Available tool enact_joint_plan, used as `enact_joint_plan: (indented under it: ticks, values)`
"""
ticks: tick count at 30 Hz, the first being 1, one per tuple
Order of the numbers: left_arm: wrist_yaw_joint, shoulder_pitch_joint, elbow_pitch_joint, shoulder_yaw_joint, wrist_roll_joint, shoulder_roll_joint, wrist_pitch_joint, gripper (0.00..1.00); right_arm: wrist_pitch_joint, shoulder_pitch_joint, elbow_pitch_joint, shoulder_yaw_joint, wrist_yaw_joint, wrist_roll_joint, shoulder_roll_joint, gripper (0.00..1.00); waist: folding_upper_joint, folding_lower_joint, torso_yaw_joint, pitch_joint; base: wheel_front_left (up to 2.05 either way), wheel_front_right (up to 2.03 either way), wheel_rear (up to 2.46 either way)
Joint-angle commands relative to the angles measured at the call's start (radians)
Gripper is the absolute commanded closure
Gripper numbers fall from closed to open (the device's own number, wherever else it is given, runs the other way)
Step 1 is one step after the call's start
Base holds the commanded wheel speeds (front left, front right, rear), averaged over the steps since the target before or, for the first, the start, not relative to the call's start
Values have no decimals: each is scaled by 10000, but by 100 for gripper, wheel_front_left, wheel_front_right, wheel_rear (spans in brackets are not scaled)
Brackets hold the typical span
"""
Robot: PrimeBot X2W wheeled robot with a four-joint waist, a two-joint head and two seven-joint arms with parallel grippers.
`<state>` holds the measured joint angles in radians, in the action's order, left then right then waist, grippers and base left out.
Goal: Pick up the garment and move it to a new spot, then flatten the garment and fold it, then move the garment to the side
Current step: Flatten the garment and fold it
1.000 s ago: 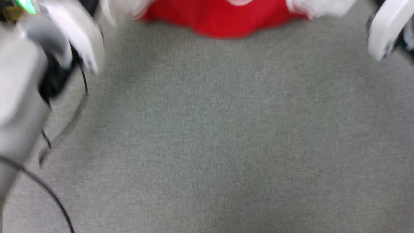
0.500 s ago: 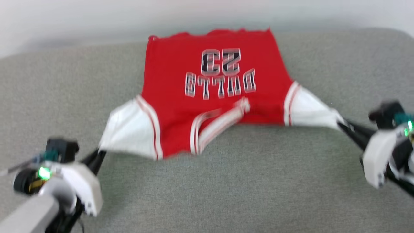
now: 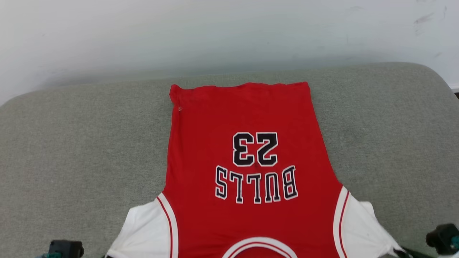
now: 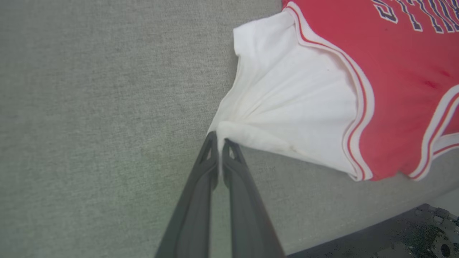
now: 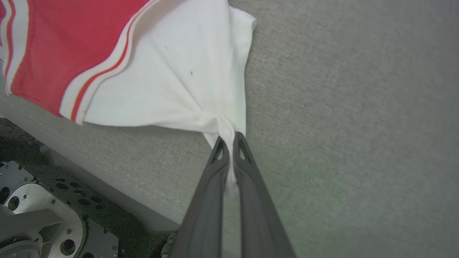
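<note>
Grey woven upholstery spreads out below a pale wall; the garment lies on it, lettering side up. The left gripper reaches in low over the cushion, its two dark fingers pressed together on the bunched outer corner of the left white sleeve; the cloth fans out from the pinch in tight creases. The right gripper mirrors it on the right white sleeve, fingers closed with a strip of white fabric drawn down between them. The arms stand well apart, one at each near corner of the shirt, so both sleeves are pulled outward. The shirt's long axis runs straight away from the robot; the hem points toward the wall and the collar lies nearest the robot (so the black lettering reads upside down in the head view).
</note>
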<state>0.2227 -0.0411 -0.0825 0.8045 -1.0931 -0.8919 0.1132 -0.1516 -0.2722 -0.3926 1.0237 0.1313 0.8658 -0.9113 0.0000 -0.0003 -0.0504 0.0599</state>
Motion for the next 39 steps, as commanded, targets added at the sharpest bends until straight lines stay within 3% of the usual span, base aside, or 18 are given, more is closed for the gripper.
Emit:
enact_joint_plan:
  ticks: [1, 7, 8, 9, 10, 13, 21, 27, 31, 39]
  values:
    - [114, 255, 98, -21, -92, -4, 90, 100, 140, 333, 63, -139, -10, -69, -105, 100, 0, 3, -28, -14, 0, 0, 0]
    - [466, 654, 555, -48, -68, -70, 380, 100, 788, 1203, 415, -1010, -10, -209, 134, 100, 0, 3, -10, 107, 0, 0, 0]
    - [530, 584, 635, -41, 6, -54, 411, 100, 885, 1207, 517, -1191, -10, -249, 199, 95, 0, 3, 11, 143, 0, 0, 0]
    - [553, 516, 730, 4, 74, -31, 353, 100, 923, 1160, 601, -1459, -10, -266, 251, 40, 0, 3, 36, 181, 0, 0, 0]
    - [592, 435, 812, 65, 190, -18, 309, 100, 958, 1082, 712, -1678, -10, -347, 278, 0, 0, 3, 69, 228, 0, 0, 0]
    - [738, 86, 1097, 98, 490, 75, 281, 100, 1129, 756, 1071, -2465, -10, -570, 258, 0, 0, 3, 198, 398, 0, 0, 0]
    - [1242, -620, 1964, -40, 1179, 84, 398, 100, 1825, -254, 2453, -4876, -7, -904, -544, 0, 0, 3, 615, 1150, 0, 0, 0]
    - [1564, -1323, 2773, -101, 1815, 127, 389, 100, 3064, -2079, 3157, -6824, -7, -653, -724, 0, 0, 3, 1201, 2294, 0, 0, 0]
    - [1610, -1897, 3079, -14, 2294, 262, 267, 100, 4808, -3685, 3325, -6918, -7, -447, -833, 0, 0, 3, 1659, 3212, 0, 0, 0]
    - [1709, -2813, 3465, 147, 3071, 731, 280, 100, 10097, -7099, 2660, -6085, -7, 542, -618, 0, 0, 3, 2463, 4876, 0, 0, 0]
